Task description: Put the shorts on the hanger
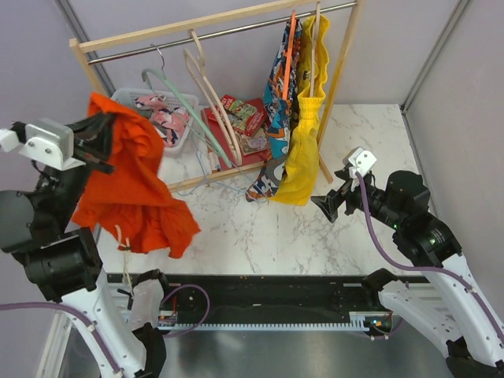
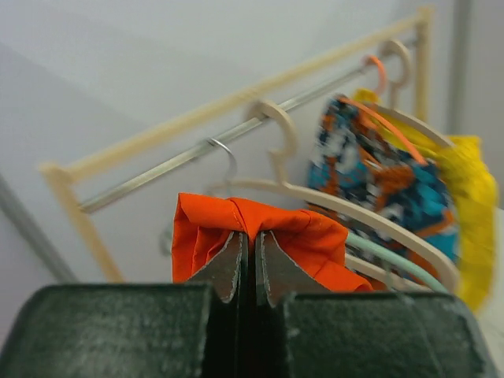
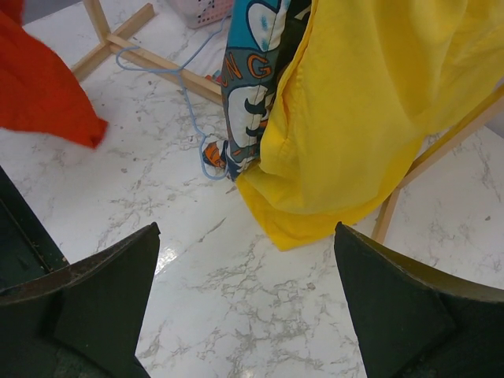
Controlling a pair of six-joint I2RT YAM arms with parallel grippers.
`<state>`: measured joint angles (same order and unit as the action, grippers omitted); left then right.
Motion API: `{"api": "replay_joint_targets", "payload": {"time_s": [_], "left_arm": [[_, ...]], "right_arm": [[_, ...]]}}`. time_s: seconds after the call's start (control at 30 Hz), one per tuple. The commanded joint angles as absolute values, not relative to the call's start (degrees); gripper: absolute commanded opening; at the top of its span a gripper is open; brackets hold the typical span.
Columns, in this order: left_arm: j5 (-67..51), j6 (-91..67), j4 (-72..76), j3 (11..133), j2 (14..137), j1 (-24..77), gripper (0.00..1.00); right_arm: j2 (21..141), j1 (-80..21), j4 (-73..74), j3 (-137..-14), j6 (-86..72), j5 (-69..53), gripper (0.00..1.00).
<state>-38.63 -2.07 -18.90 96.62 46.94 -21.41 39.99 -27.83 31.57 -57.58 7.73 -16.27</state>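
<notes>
The bright orange-red shorts [image 1: 130, 189] hang in the air at the left, above the marble table, bunched at the top. My left gripper [image 1: 101, 135] is shut on their upper edge. In the left wrist view the closed fingers [image 2: 228, 264] pinch a fold of the shorts [image 2: 209, 224], and the gripper [image 2: 252, 236] faces the rack. The thin light-blue hanger [image 3: 189, 102] lies flat on the table by the rack's foot, partly under the hanging clothes [image 1: 211, 167]. My right gripper [image 1: 327, 206] is open and holds nothing, well above the table [image 3: 246, 228] in front of the yellow garment.
A wooden clothes rack [image 1: 213, 27] stands at the back. On it hang beige wooden hangers [image 1: 213, 94], a teal-green hanger [image 1: 185, 102], a patterned garment [image 1: 277, 87] and a yellow garment [image 1: 303, 142]. Behind it are a white basket [image 1: 183, 140] and a red box [image 1: 244, 118].
</notes>
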Motion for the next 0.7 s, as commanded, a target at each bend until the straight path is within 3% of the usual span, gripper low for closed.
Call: {"api": "replay_joint_targets", "payload": {"time_s": [0.0,0.13,0.37,0.5,0.67], "left_arm": [[-63.68,-16.94,-16.12,88.52,45.62,-21.53,0.02],[-68.02,-20.91,-6.45,81.48,42.8,-21.53,0.02],[-68.82,-30.13,-4.57,87.97,51.75,-17.94,0.02],[-64.36,-24.99,-7.89,88.16,54.58,-5.33,0.02],[-52.15,-0.94,-30.89,90.09,58.71,20.49,0.02]], "right_arm": [[38.67,-27.6,31.38,-58.36,7.21,-16.53,0.98],[39.02,-27.51,31.11,-58.71,5.46,-17.49,0.98],[41.66,-27.6,29.09,-59.24,2.29,-16.61,0.98],[42.36,-27.6,28.65,-59.76,0.97,-15.21,0.98],[42.28,-27.51,29.18,-60.29,0.0,-12.57,0.98]]}}
